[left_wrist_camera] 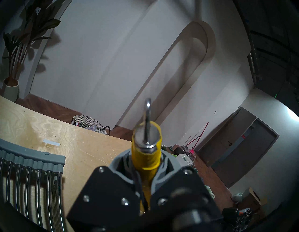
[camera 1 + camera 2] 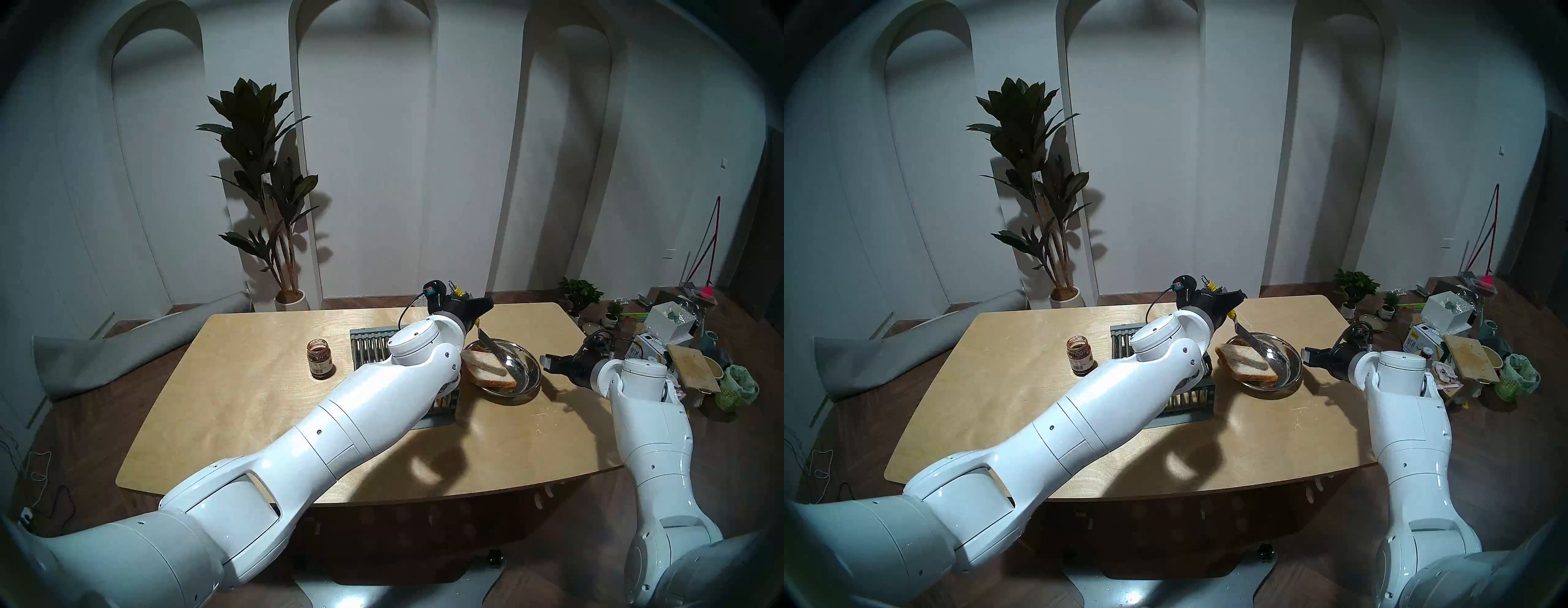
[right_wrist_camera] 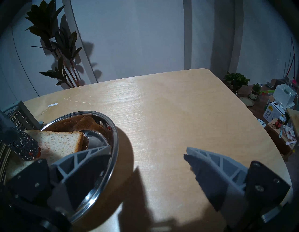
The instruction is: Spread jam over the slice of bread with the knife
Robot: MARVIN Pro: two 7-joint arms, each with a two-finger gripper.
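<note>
The left pincer [image 2: 474, 317] is seen clamped on the yellow handle of the knife [image 2: 492, 346], its grey ribbed fingers [image 1: 120, 165] pressed to either side; a metal hanging loop projects from the handle's end. The blade is angled down over the bread [image 2: 488, 368], and its dark, speckled, round tip is smeared with glossy red jam [image 3: 36, 149] and lies at the slice's pale upper face; actual contact cannot be confirmed. The bread is a square white slice with a thin brown crust, tilted against the near rim of a shallow, polished steel bowl [image 2: 532, 373], in which its crust is mirrored. The jar [image 2: 320, 357], a small round clear-glass vessel of dark red-brown paste, stands uncapped on the pale plywood table [image 2: 254, 407], just to the left of a grey rack [image 2: 368, 346] of parallel metal bars. The right pincer [image 3: 148, 149] is held open just beside the bowl's right rim, with one triangular trussed finger over the rim and the other above bare table; nothing is gripped.
</note>
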